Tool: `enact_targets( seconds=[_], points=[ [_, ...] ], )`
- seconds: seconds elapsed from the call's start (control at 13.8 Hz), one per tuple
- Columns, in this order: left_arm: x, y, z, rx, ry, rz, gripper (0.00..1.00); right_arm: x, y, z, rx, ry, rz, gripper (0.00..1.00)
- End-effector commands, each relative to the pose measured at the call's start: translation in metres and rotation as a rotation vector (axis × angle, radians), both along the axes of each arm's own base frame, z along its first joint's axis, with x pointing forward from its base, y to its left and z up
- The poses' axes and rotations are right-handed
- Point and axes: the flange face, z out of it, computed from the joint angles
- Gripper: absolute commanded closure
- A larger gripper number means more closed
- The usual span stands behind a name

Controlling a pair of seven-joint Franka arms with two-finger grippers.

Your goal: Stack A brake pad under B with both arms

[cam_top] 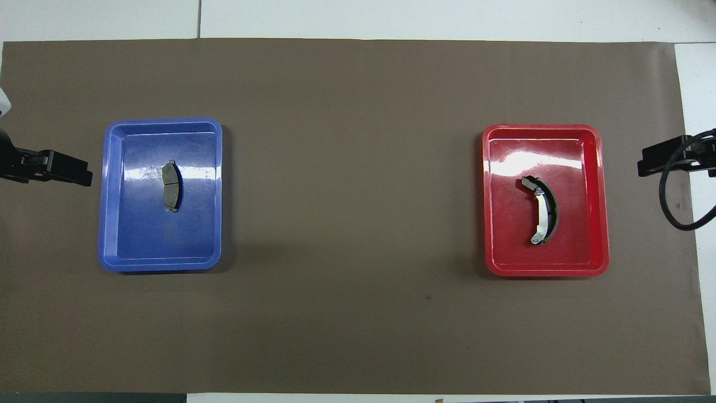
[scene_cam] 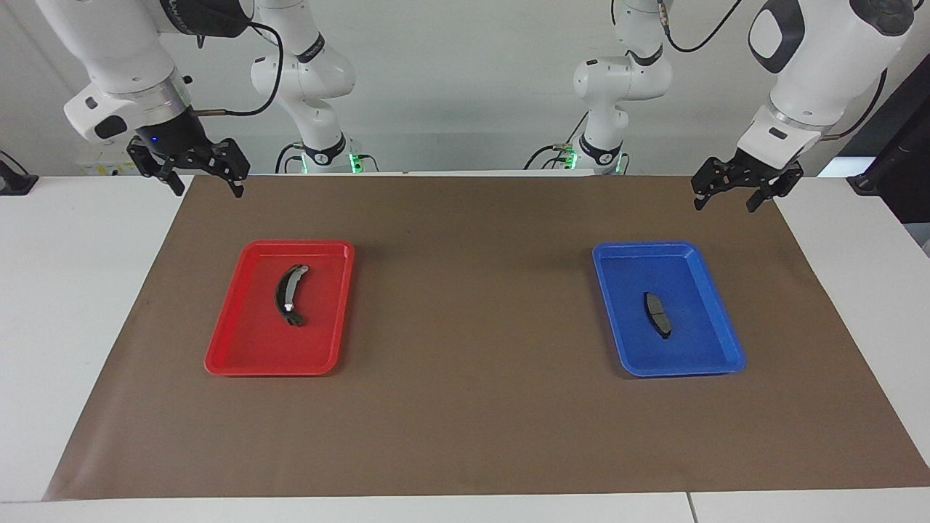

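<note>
Overhead view: A brake pad (cam_top: pixel 171 186) in blue tray (cam_top: pixel 112 224), 9 o'clock; B (cam_top: pixel 541 210) in red tray (cam_top: pixel 598 224), 3 o'clock. Left gripper (scene_cam: pixel 726 197) & right gripper (scene_cam: pixel 207 185) both agape, nothing held, up over mat (cam_top: pixel 358 224) side edges.

I see bright, even light from above in both views. White glare streaks the floors of the blue tray (cam_top: pixel 119 168) and red tray (cam_top: pixel 594 184) in the overhead view. Soft shadows spread from the trays onto the brown mat (cam_top: pixel 358 224). Everything looks sharp.
</note>
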Motion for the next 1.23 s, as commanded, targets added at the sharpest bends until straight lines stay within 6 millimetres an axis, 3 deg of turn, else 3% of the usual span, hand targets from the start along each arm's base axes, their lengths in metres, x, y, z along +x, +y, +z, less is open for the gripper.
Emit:
enact_targets(
  seconds=[0.0, 0.58, 0.87, 1.16],
  points=[
    [-0.012, 0.005, -0.006, 0.012, 0.012, 0.0, 0.01, -0.002, -0.003, 0.001, 0.006, 0.008, 0.012, 0.01],
    [-0.017, 0.0, -0.013, 0.009, 0.01, -0.006, 0.01, -0.003, -0.006, 0.001, 0.006, 0.01, 0.008, 0.01],
    [-0.029, -0.002, -0.052, 0.004, -0.104, -0.011, 0.02, -0.003, -0.006, 0.001, 0.006, 0.01, 0.008, 0.01],
    [-0.017, -0.004, -0.091, 0.0, -0.143, -0.014, 0.02, -0.003, -0.006, 0.001, 0.006, 0.01, 0.008, 0.01]
  ],
)
